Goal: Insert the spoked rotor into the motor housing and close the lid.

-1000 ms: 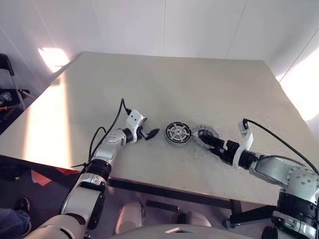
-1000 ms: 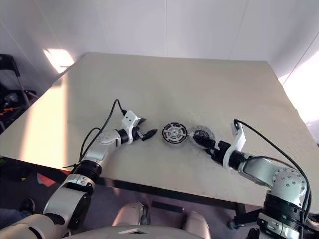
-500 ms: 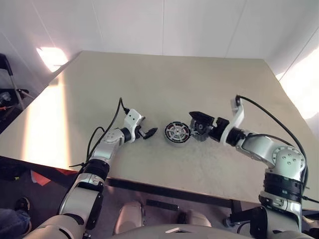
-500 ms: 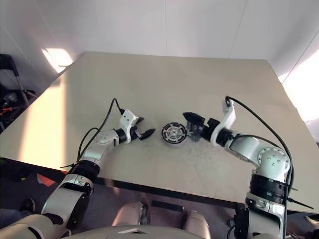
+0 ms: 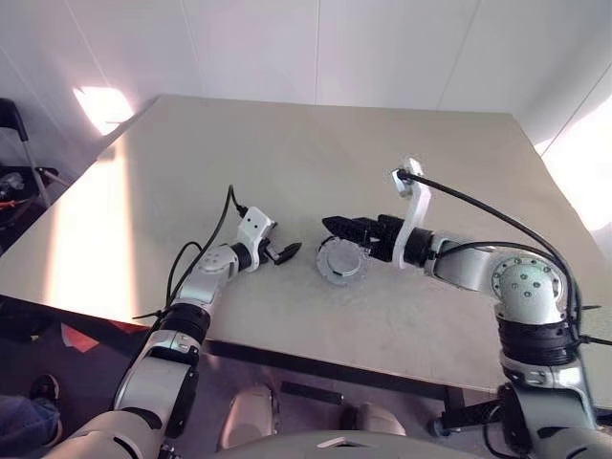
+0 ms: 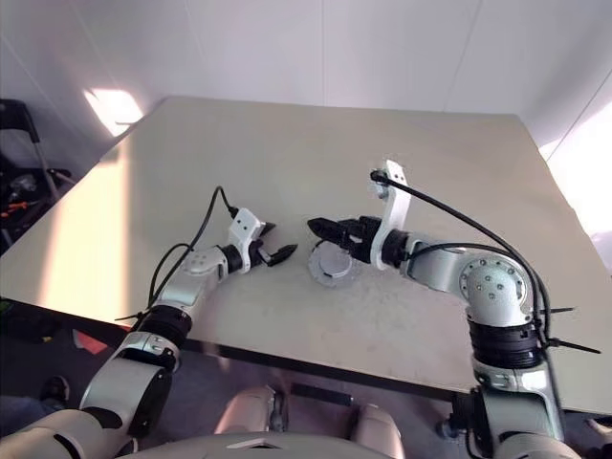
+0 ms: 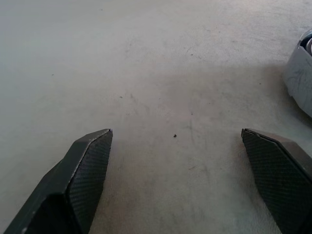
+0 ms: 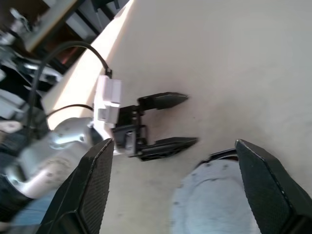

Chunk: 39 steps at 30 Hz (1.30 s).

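Covering motor housing (image 5: 340,265): lid (image 8: 219,204) seated on top, rotor hidden.

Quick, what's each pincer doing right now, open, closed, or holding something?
Left pincer: open and empty, resting low over the table.
Right pincer: open, holding nothing, hovering over the grey lid.

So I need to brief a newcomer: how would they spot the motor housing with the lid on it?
On the beige table, look near the front edge, between the two arms. The motor housing is the small round grey piece lying flat there, just below the right gripper's fingers, and the only loose part on the table.
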Available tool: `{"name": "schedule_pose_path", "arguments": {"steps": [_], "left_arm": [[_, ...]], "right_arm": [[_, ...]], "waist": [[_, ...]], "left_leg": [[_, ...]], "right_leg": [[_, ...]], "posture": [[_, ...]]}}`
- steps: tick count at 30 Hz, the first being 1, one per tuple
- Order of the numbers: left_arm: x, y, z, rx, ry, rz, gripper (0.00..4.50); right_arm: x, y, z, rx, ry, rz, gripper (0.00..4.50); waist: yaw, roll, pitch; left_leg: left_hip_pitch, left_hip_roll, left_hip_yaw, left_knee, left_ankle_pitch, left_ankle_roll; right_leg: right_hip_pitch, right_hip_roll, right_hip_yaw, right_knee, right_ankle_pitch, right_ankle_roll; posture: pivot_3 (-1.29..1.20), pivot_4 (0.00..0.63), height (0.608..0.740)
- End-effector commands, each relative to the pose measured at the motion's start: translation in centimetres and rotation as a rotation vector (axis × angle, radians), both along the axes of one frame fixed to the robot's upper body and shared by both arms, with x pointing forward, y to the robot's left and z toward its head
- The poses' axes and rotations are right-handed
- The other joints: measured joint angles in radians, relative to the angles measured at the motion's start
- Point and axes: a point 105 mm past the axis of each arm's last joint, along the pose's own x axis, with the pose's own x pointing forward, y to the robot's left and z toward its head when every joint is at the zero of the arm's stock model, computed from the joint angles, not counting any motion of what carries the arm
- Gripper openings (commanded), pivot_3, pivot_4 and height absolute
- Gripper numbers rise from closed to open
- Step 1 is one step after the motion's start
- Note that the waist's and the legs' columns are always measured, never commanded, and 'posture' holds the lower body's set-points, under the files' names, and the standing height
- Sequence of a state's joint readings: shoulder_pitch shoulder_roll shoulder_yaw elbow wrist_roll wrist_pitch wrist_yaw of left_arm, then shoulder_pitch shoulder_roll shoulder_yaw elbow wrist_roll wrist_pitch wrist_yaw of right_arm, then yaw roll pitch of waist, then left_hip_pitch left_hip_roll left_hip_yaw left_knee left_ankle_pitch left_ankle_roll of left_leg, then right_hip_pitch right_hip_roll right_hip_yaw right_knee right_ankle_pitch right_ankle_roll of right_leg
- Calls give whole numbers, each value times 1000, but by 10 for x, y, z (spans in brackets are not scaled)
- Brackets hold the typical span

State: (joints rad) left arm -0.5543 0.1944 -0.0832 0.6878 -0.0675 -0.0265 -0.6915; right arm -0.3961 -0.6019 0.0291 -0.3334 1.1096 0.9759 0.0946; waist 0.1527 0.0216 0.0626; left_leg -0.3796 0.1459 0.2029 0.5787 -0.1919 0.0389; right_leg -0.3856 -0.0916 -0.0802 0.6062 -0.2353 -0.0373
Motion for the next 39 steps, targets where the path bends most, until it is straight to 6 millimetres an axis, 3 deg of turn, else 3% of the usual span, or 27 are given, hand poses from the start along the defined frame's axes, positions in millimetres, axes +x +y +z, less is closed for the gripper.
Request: {"name": "schedule_pose_path", "arguments": {"steps": [1, 5, 9, 14, 18, 33, 39], "left_arm": [[5, 3, 11, -22, -32, 19, 4500], [9, 3, 16, -46, -28, 26, 4500], [11, 4, 19, -43, -32, 29, 4500], [9, 9, 16, -27, -34, 36, 4500], [8, 7, 20, -25, -47, 25, 4500], [8, 4, 20, -33, -45, 17, 4500], [7, 5, 20, -30, -45, 18, 4500]], "right_arm": [[5, 0, 1, -239, -315, 95, 4448], [0, 19, -5, -311, -509, 300, 4448], [-3, 26, -10, -291, -525, 371, 4448], [-3, 21, -24, -307, -496, 383, 4448], [5, 9, -45, -341, -445, 344, 4448], [4, -7, -71, -357, -379, 317, 4448], [6, -7, -69, -359, -379, 312, 3106]], "waist": [[-1, -1, 0], [-3, -2, 1], [-4, -3, 1], [-6, -3, 1], [-7, -3, 1], [-20, -4, 1], [-26, -4, 1]], "left_leg": [[0, 0, 0, 0, 0, 0], [0, 0, 0, 1, 0, 0], [-4, 0, -1, 4, -4, 7], [-8, 2, -1, 15, -7, 19], [-7, 3, 0, 19, -10, 17], [-5, 3, 0, 20, -9, 16], [-4, 3, 0, 20, -9, 16]], "right_leg": [[0, 0, 0, 0, 0, 1], [-1, 0, 0, 0, -1, -2], [-2, 0, 0, 1, 3, -10], [-2, 0, 0, 3, 3, -10], [1, 0, 0, 3, 4, -11], [2, 0, 0, 5, 5, -11], [3, 0, 0, 5, 5, -12]], "posture": [[0, 0, 740], [0, 0, 740], [0, 0, 740], [0, 0, 740], [0, 0, 740], [0, 0, 740], [0, 0, 740]]}}
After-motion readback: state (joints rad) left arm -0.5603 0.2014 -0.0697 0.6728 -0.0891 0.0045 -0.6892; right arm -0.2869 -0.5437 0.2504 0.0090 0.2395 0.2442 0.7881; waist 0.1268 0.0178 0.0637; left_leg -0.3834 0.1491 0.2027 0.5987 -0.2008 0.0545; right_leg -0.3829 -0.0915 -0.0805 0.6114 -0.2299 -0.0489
